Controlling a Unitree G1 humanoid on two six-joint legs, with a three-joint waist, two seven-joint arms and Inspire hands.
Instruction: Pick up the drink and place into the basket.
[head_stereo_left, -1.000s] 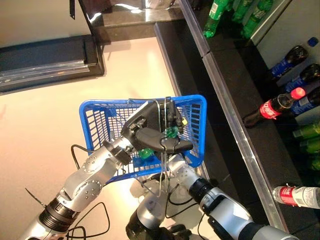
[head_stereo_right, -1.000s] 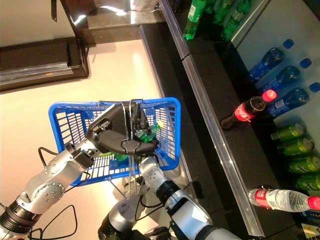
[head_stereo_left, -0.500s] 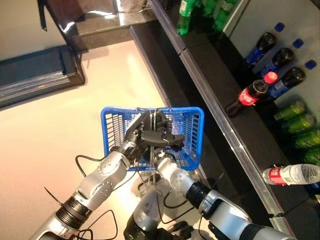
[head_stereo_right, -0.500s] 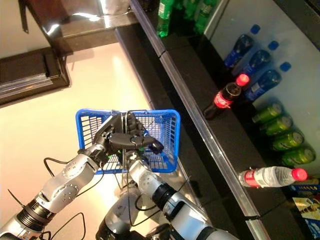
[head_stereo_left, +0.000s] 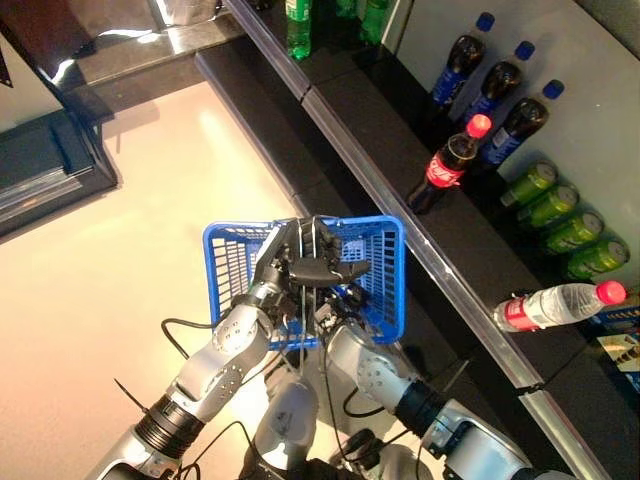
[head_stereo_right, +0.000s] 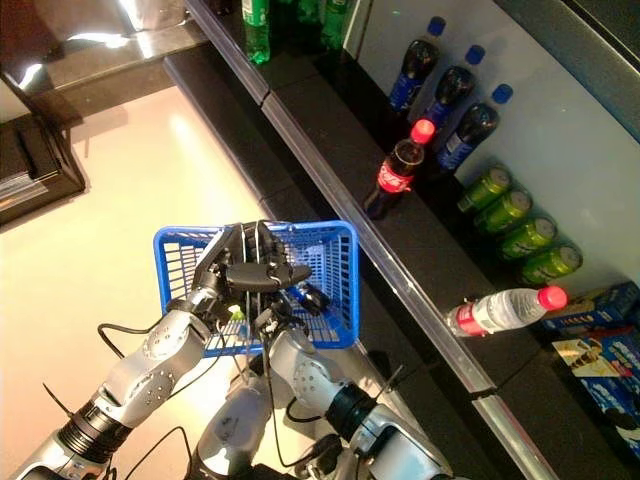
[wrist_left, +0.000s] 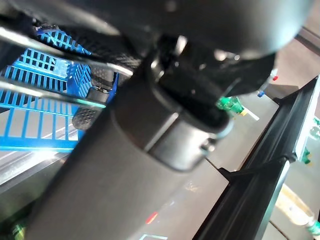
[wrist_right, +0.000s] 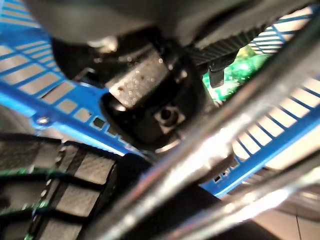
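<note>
My left hand (head_stereo_left: 285, 250) is shut on the thin wire handles (head_stereo_left: 316, 235) of the blue basket (head_stereo_left: 388, 270), holding it raised in front of me. My right hand (head_stereo_left: 345, 298) reaches up from below right, close under the left hand and into the basket; its fingers are hidden among the handles and mesh. A green drink (wrist_right: 240, 70) shows just past the right hand inside the basket. I cannot tell whether the right hand still grips it.
A dark shelf with a metal front rail (head_stereo_left: 400, 200) runs along the right. On it stand a red-capped cola bottle (head_stereo_left: 445, 170), blue-capped dark bottles (head_stereo_left: 500, 85), green cans (head_stereo_left: 550, 205), a water bottle (head_stereo_left: 555, 303) and green bottles (head_stereo_left: 298, 25). Pale floor lies at left.
The camera has swung, so more of the shelf shows on the right. The basket and both hands stay together.
</note>
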